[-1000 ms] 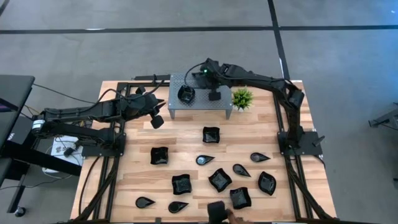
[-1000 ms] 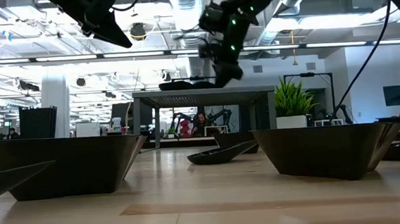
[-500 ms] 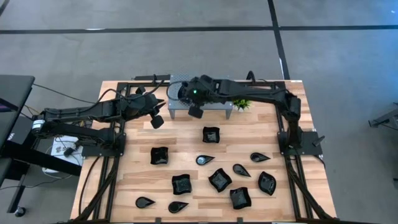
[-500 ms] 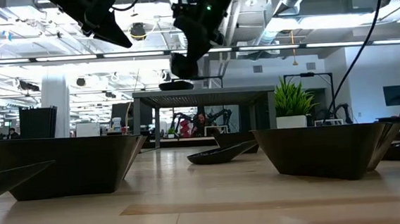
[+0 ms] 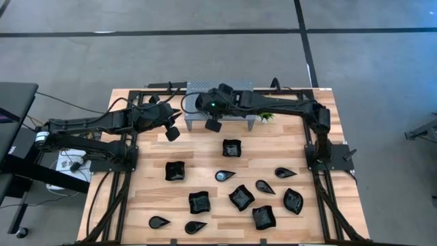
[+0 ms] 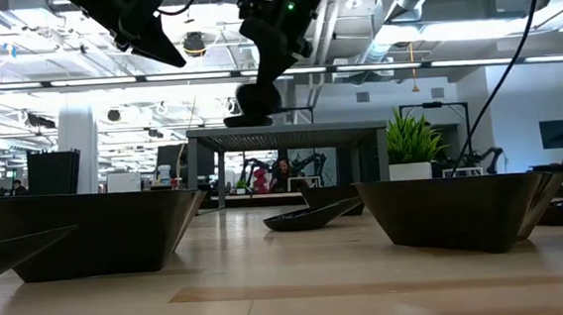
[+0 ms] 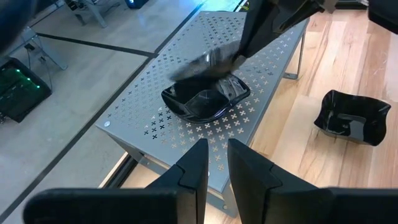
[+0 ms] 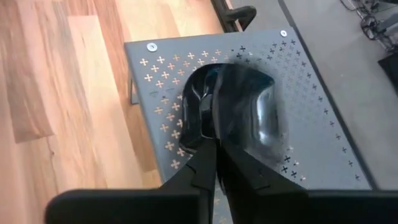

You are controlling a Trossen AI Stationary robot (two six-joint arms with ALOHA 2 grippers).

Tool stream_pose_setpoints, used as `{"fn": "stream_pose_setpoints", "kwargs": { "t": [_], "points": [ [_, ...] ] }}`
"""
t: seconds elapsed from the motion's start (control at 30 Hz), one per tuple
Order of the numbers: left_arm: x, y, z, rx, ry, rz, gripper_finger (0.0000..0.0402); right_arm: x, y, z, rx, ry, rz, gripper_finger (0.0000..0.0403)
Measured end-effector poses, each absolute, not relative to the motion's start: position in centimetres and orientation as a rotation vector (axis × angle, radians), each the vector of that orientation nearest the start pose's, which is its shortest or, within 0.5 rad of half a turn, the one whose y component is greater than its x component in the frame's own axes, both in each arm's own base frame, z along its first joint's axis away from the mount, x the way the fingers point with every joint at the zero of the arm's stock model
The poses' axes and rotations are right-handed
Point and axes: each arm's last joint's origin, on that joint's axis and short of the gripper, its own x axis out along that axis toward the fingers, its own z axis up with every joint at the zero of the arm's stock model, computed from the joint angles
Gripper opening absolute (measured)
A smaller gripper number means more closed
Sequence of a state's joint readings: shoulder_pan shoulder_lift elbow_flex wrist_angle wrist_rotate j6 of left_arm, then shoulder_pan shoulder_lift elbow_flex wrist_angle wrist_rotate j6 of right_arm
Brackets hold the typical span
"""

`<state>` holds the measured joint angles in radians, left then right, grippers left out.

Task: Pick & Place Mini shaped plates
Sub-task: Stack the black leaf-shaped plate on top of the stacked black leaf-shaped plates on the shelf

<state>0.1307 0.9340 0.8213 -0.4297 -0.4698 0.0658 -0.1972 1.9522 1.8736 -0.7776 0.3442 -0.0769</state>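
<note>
Several glossy black mini shaped plates [image 5: 232, 147] lie scattered on the wooden table. One more plate [image 7: 205, 104] sits on the left end of a grey perforated shelf [image 5: 237, 115]. My right gripper [image 5: 206, 107] reaches over that end of the shelf, shut on another black plate [image 8: 255, 118] just above the one sitting there. My left gripper [image 5: 172, 131] hovers left of the shelf and holds nothing. Its fingers [image 7: 202, 162] stand a narrow gap apart. My right gripper pinches a black plate by its rim [image 8: 219, 134] between the two fingers, coming down at it on a slant. The plate is blurred. It hangs directly over the plate on the shelf. Whether the two plates touch, I cannot tell.
A small green potted plant [image 6: 409, 134] stands beside the shelf's right end, partly under my right arm. Black frame rails run along the table's left and right sides. Bare wood lies between the shelf and the nearest plates.
My right gripper has travelled along the shelf toward the table's left, from the shelf's middle to above the plate at its left end, and has risen slightly. A person's hand and a dark object at the table's near edge have gone from view.
</note>
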Motion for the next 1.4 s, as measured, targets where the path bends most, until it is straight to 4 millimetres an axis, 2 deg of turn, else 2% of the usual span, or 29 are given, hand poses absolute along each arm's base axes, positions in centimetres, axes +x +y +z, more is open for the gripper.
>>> {"fn": "stream_pose_setpoints", "kwargs": {
  "t": [0.23,0.43,0.57,0.7,0.83,0.9,1.0,1.07,1.13,1.2,1.27,1.4],
  "points": [
    [19.0,3.8,29.9,0.155,0.562,0.567,0.0063,42.0,-9.4,31.8,-0.141,0.878,-0.472,0.0057],
    [19.0,3.8,29.9,0.155,0.562,0.567,0.0063,42.1,-8.6,31.8,-0.149,0.876,-0.453,0.008],
    [19.0,3.8,29.9,0.154,0.565,0.568,0.0063,42.1,-6.9,32.0,-0.17,0.889,-0.413,0.0081],
    [19.0,3.7,29.8,0.142,0.573,0.524,0.0063,41.2,-4.2,33.8,-0.25,0.919,-0.368,0.0076],
    [19.2,3.1,29.7,0.078,0.573,0.296,0.0063,39.1,-1.6,36.2,-0.409,0.962,-0.425,0.007],
    [19.3,2.5,29.6,0.043,0.567,0.159,0.0063,37.3,-0.7,37.3,-0.437,1.001,-0.391,0.007],
    [19.4,1.6,29.6,0.02,0.561,0.023,0.0063,34.3,-0.2,38.9,-0.342,1.056,-0.244,0.0069],
    [19.5,1.1,29.6,0.019,0.56,-0.011,0.0063,32.8,-0.1,39.2,-0.275,1.042,-0.184,0.0069],
    [19.5,0.5,29.6,0.009,0.56,-0.034,0.0063,31.6,-0.3,38.4,-0.237,0.994,-0.167,0.0069],
    [19.5,-0.1,29.6,-0.006,0.56,-0.056,0.0063,30.9,-0.7,36.3,-0.197,0.909,-0.175,0.0069],
    [19.5,-0.7,28.9,-0.029,0.581,-0.08,0.0063,30.4,-1.0,33.0,-0.149,0.829,-0.169,0.0069],
    [19.0,-1.9,26.1,-0.13,0.676,-0.095,0.0063,29.5,-1.1,26.8,-0.086,0.712,-0.083,0.0069]
  ]
}}
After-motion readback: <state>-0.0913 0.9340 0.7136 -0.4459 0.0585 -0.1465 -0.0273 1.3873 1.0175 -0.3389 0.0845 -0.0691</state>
